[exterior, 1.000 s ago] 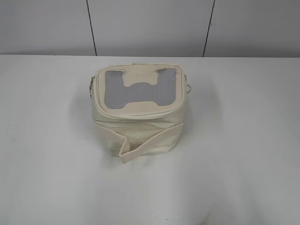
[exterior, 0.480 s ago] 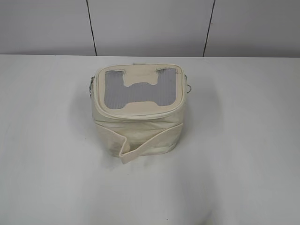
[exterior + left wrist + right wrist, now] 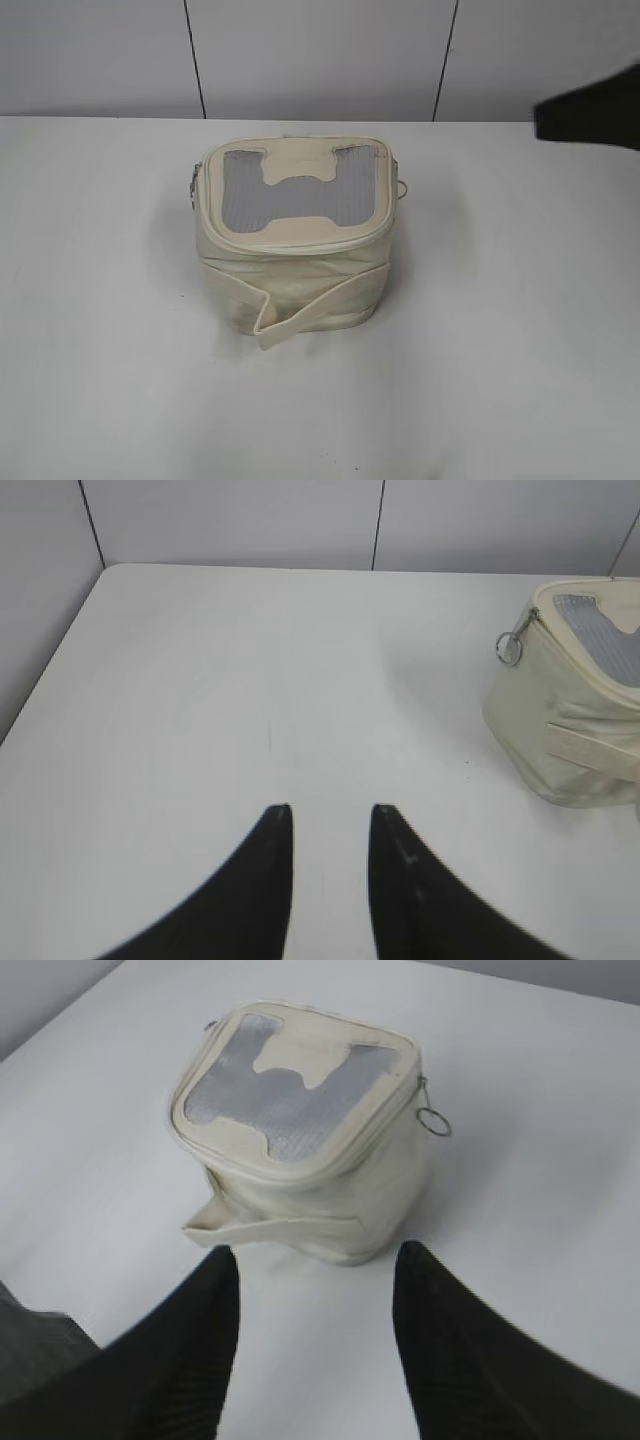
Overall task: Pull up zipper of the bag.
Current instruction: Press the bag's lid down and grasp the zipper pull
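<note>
1. Exterior view shows the bag standing on the table, nearer the far edge than the near one and about midway between the left and right edges.
2. Its lid lies flat on the body; the zipper runs round the lid rim, and I cannot tell how much of it is undone.
3. Nothing inside the bag can be seen through the mesh top.
4. The right gripper hangs over the table with the bag ahead of it, its jaws spread wide and empty.
5. The left gripper sits toward the table's left edge, well apart from the bag, jaws parted, holding nothing.
6. Judging by this, the approach step is in hand.
7. Next, one gripper should likely close on a ring pull while the other steadies the bag.
</note>
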Action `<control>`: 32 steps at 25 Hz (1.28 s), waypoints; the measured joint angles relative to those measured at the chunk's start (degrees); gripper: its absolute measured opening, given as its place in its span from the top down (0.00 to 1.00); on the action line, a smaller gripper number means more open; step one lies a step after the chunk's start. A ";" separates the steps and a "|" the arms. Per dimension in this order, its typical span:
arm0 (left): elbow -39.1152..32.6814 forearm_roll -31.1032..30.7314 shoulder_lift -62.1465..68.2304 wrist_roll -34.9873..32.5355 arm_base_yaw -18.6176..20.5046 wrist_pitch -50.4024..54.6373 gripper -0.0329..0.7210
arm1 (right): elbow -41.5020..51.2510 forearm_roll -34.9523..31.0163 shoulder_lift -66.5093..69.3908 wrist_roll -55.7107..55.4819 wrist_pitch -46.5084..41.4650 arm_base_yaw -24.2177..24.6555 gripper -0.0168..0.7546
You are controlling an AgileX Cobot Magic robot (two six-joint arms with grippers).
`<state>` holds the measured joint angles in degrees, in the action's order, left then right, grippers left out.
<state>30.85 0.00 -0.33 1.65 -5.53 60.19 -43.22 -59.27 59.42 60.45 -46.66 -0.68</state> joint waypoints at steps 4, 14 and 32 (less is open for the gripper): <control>0.00 0.00 0.00 0.00 -0.59 0.00 0.68 | -14.75 -1.23 19.34 5.36 -0.20 -7.01 0.46; 0.00 0.00 0.00 0.00 -1.35 0.00 0.68 | -68.17 4.97 65.24 -0.45 -15.85 -20.11 0.46; 0.26 0.00 8.59 -0.29 -1.35 -0.85 0.68 | -92.31 11.43 84.99 -11.03 -22.41 -24.81 0.46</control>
<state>31.11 0.00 8.25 1.36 -6.88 59.35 -135.53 -47.84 144.41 49.42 -69.08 -25.49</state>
